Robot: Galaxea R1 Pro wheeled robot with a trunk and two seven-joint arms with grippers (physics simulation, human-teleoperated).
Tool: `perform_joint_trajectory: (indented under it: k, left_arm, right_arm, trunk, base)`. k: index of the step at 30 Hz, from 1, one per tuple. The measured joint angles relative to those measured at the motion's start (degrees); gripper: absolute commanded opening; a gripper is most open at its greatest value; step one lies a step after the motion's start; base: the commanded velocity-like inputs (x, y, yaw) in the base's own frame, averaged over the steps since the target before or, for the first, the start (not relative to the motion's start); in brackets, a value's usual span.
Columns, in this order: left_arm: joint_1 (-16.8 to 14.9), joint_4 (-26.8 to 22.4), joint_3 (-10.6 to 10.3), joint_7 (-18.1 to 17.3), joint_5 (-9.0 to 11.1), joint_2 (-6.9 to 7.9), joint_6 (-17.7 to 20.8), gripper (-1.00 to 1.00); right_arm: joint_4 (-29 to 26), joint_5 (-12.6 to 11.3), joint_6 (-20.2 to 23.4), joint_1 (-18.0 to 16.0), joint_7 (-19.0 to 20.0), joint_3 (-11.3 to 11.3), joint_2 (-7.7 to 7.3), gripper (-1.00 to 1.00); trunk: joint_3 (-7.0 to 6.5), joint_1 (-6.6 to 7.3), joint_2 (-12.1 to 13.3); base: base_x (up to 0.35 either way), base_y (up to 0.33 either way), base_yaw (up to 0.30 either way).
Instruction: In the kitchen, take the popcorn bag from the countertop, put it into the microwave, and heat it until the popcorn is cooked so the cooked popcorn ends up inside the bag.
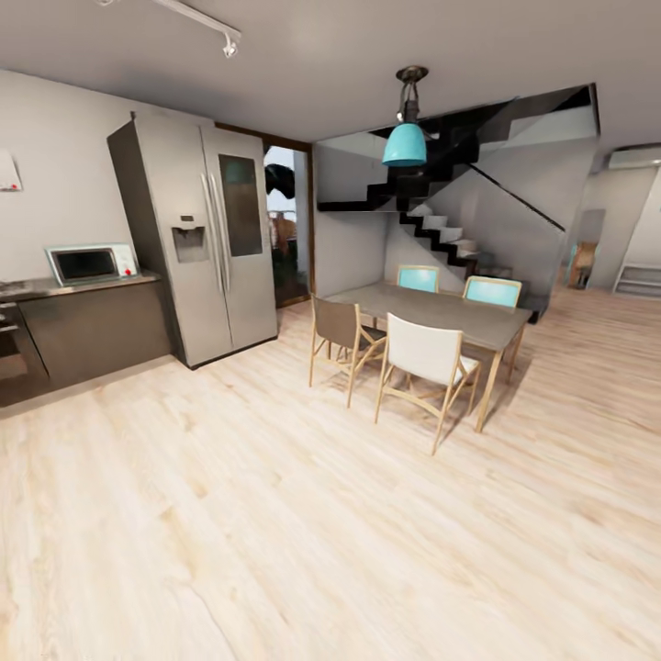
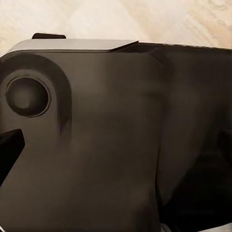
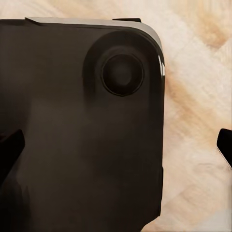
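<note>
The microwave (image 1: 90, 264) sits at ten o'clock on the countertop (image 1: 55, 289) (beside the refrigerator (image 1: 197, 234)). Your pincers are apart. If you turn too wide, your base may hit the dining chairs (image 1: 424, 360).

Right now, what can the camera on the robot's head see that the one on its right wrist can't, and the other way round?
The head view takes in the room: the microwave on the countertop, a steel fridge, a dining table with chairs, a teal lamp and stairs. The right wrist view looks down on a dark glossy robot body with a round knob-like part. Both show pale wood floor.
</note>
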State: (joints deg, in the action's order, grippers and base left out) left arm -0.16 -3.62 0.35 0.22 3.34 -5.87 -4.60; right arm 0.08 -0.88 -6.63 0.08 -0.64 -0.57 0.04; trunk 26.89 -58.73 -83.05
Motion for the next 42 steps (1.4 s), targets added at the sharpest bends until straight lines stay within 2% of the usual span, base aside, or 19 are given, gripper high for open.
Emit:
perform_joint_trajectory:
  k: [42]
  left_arm:
    - [0.0,0.0,0.0,-0.1,0.0,0.00,0.0,1.00]
  right_arm:
    - [0.0,0.0,0.0,0.0,0.0,0.0,-0.04,1.00]
  trunk:
    - [0.00,0.00,0.0]
  base:
    - [0.000,0.000,0.273]
